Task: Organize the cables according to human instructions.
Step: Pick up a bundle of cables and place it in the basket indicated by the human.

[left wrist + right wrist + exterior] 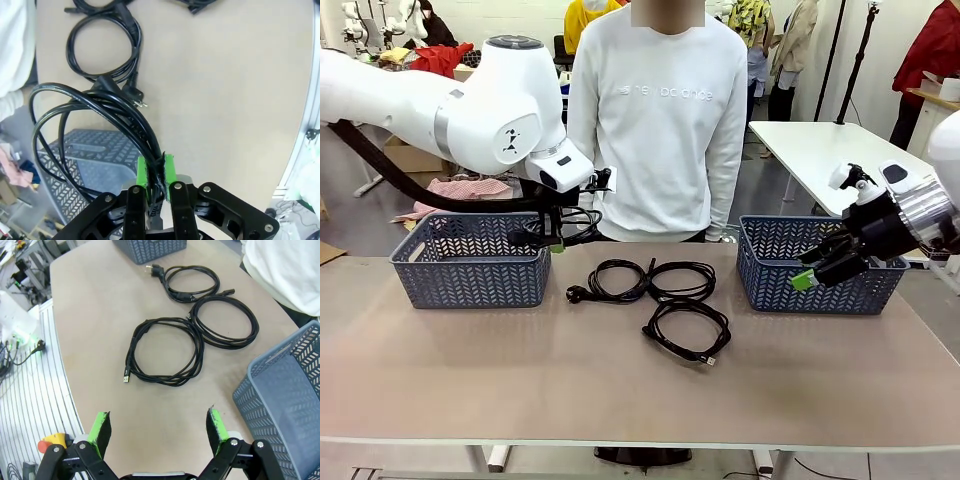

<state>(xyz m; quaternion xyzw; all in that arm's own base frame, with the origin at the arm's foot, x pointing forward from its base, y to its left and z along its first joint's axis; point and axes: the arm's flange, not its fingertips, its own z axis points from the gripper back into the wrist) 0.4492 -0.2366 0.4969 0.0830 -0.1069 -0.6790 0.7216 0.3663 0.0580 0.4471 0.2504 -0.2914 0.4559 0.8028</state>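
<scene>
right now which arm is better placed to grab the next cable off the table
Right, likely. The right gripper is open and empty, facing the loose coils. The left gripper is shut on a cable near the left basket.

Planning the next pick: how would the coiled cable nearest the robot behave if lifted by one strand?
Probably floppy: this coiled cable lies in loose thin loops, and the held cable sags from the left gripper. Likely light, unlikely to roll.

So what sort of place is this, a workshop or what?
Most likely a robotics research lab. White robot arms reach over a table with coiled cables and plastic baskets, a person stands across it, and another work table stands behind.
</scene>
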